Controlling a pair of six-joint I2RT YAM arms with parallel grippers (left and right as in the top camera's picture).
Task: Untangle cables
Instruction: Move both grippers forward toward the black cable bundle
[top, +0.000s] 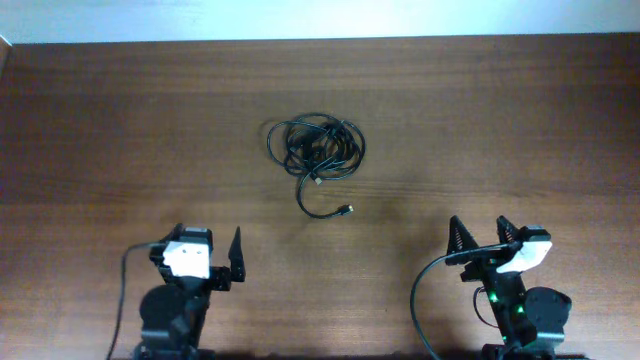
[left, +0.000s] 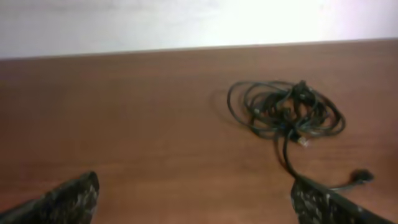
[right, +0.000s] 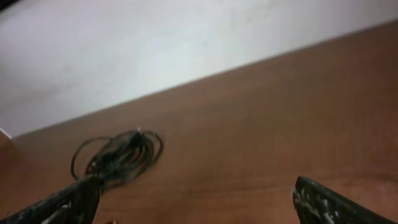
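The cables (top: 315, 148) lie as one tangled bundle of thin black loops in the middle of the wooden table, with one tail curving toward me and ending in a small plug (top: 346, 209). The bundle also shows in the left wrist view (left: 286, 111) and in the right wrist view (right: 121, 154). My left gripper (top: 205, 255) is open and empty near the front left, well short of the bundle. My right gripper (top: 480, 236) is open and empty near the front right, also apart from the bundle.
The brown wooden table (top: 500, 130) ends at a white wall along its far edge. Thicker black cables (top: 418, 300) run from the grippers toward the front edge.
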